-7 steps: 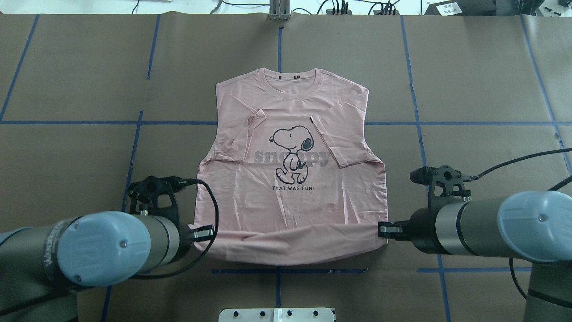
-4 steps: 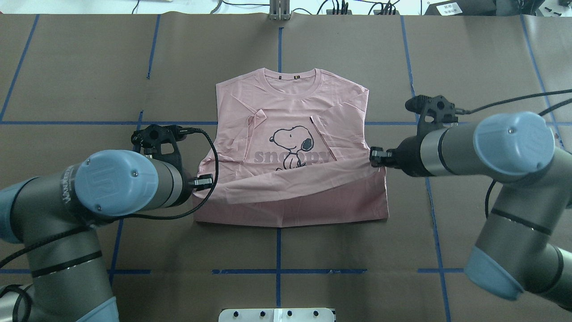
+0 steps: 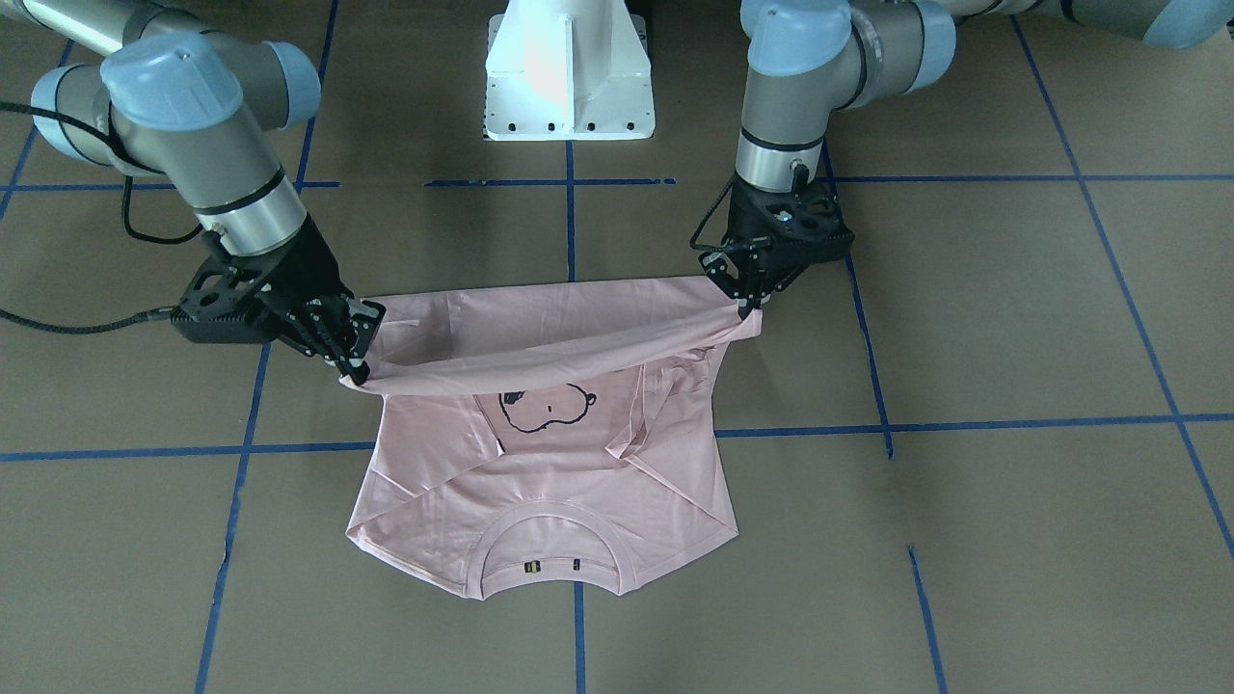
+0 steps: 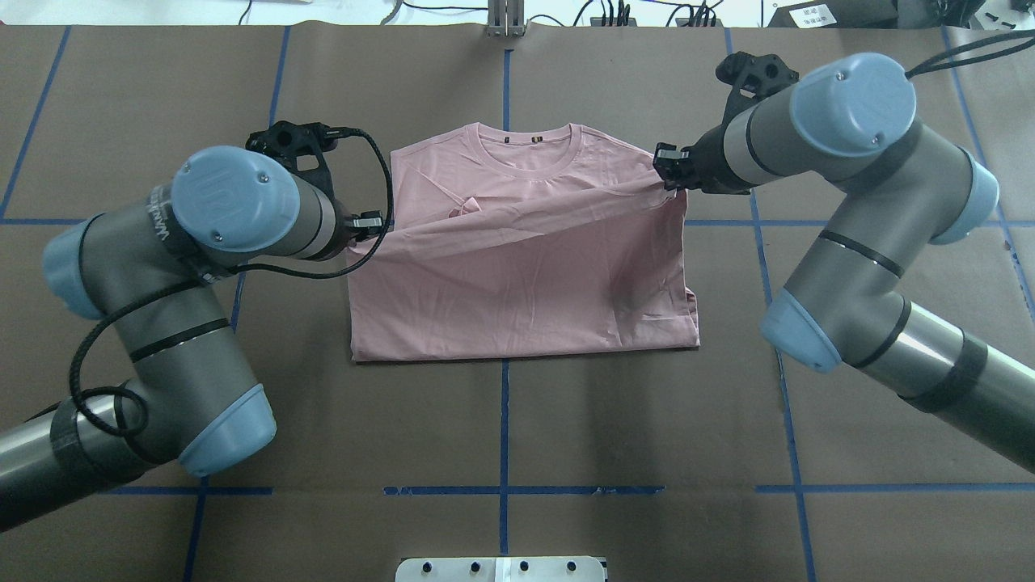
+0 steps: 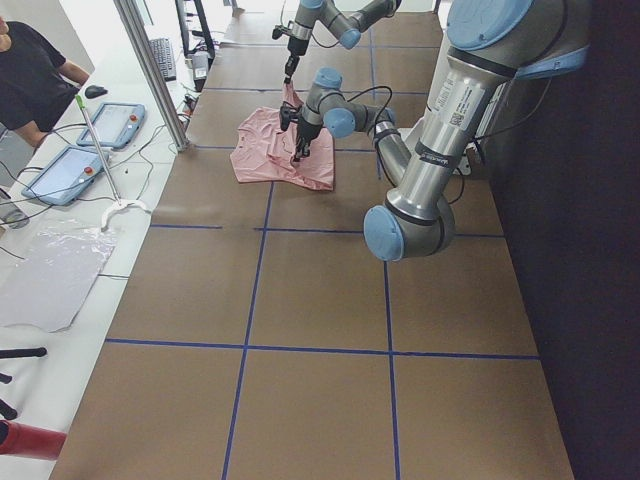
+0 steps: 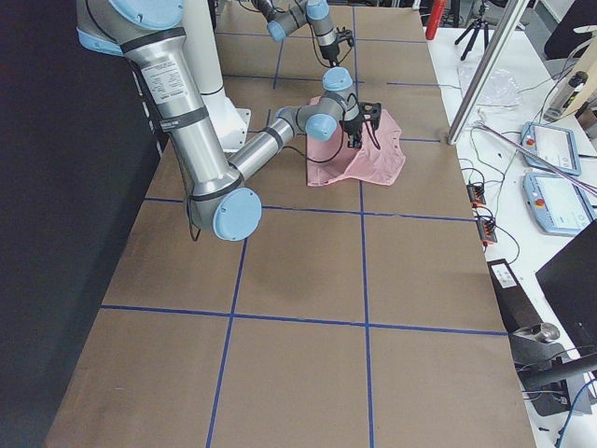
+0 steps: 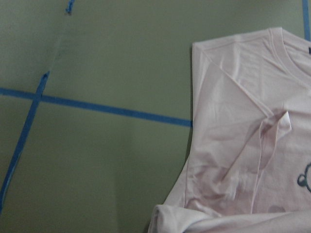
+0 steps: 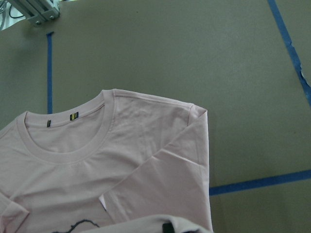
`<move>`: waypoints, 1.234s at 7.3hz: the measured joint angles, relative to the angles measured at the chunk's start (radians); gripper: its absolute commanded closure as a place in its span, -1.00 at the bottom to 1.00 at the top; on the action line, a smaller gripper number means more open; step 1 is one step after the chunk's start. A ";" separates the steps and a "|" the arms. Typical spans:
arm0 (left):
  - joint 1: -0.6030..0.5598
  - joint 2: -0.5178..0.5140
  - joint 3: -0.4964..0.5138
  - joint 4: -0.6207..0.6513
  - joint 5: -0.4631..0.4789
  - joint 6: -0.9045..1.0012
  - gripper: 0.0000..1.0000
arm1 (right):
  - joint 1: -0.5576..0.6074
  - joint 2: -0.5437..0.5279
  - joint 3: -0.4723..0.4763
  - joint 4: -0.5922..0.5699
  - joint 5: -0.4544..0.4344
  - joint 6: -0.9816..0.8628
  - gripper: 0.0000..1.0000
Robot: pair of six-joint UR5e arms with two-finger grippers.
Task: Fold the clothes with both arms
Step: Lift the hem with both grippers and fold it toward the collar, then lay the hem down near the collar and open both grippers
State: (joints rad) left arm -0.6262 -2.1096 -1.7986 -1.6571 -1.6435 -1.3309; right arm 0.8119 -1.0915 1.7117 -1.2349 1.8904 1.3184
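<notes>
Overhead exterior: left end effector (image 4: 376, 221), right end effector (image 4: 669, 174) clamped on pale pink cotton T-shirt (image 4: 525, 299) hem for halving.

Brown table (image 4: 631, 420) — crossed by blue tape lines (image 4: 503, 420) — carries 1 pink T-shirt (image 4: 525, 299).

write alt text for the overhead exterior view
A pale pink T-shirt lies on a brown table with blue tape lines, its lower hem lifted and folded over the body, partway to the collar. The left arm's fingers pinch one hem corner, the right arm's fingers the other, nearer the collar.
</notes>
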 measured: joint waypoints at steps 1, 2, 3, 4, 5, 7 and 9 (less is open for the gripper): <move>-0.030 -0.034 0.102 -0.076 0.000 0.003 1.00 | 0.035 0.052 -0.076 0.000 0.023 -0.005 1.00; -0.053 -0.061 0.195 -0.139 0.001 0.005 1.00 | 0.059 0.106 -0.157 0.001 0.033 -0.007 1.00; -0.071 -0.081 0.272 -0.192 0.001 0.006 1.00 | 0.074 0.168 -0.249 0.002 0.037 -0.008 1.00; -0.084 -0.103 0.328 -0.228 0.002 0.006 1.00 | 0.080 0.219 -0.325 0.002 0.039 -0.008 1.00; -0.092 -0.132 0.374 -0.245 0.002 0.006 1.00 | 0.083 0.250 -0.375 0.003 0.039 -0.009 1.00; -0.097 -0.172 0.416 -0.253 0.003 0.002 1.00 | 0.086 0.269 -0.458 0.075 0.037 -0.015 1.00; -0.097 -0.184 0.436 -0.254 0.005 -0.003 1.00 | 0.086 0.270 -0.503 0.147 0.037 -0.015 1.00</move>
State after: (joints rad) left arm -0.7236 -2.2932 -1.3626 -1.9111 -1.6389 -1.3344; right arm 0.8980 -0.8217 1.2085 -1.0881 1.9274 1.3037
